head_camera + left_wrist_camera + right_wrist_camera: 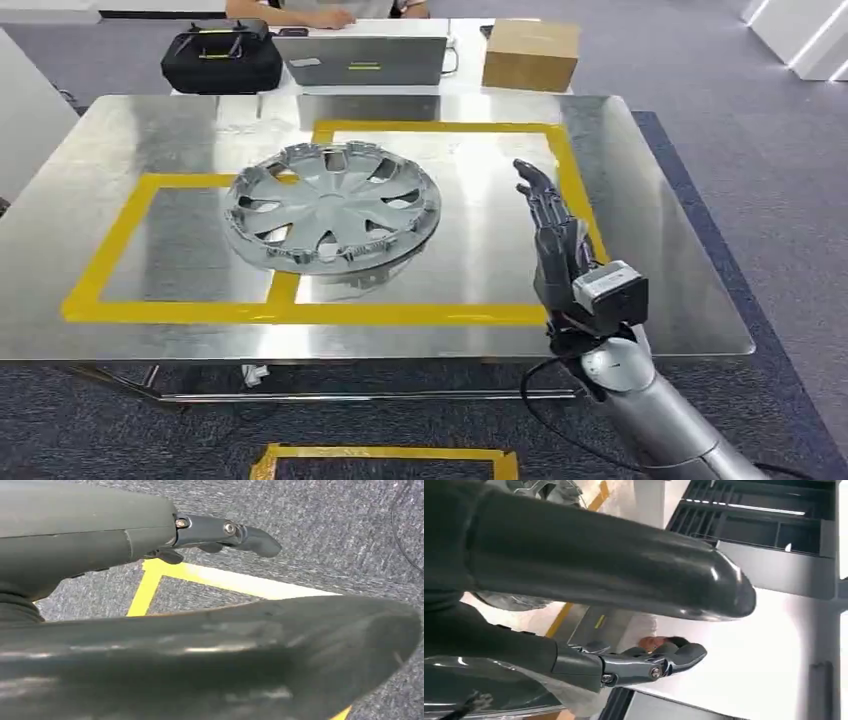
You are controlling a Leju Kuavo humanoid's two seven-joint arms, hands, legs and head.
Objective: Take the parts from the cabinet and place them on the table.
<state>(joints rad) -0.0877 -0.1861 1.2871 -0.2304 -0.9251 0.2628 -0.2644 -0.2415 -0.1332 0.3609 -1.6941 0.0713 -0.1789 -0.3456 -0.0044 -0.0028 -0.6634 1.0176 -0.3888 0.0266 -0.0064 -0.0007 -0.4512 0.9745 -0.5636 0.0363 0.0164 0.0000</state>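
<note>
Lying flat on the shiny metal table point(120, 150), a grey hubcap point(333, 207) is sitting across the yellow tape point(290, 312) lines, slightly left of centre. Hovering to its right, apart from it, the right hand point(556, 240) is holding nothing, fingers point(535, 190) stretched out and apart. The left hand point(150, 535) is hanging over grey carpet point(320, 525), fingers straight and empty. At the far side are sitting a black bag point(222, 58), a laptop point(362, 58) and a cardboard box point(531, 54).
</note>
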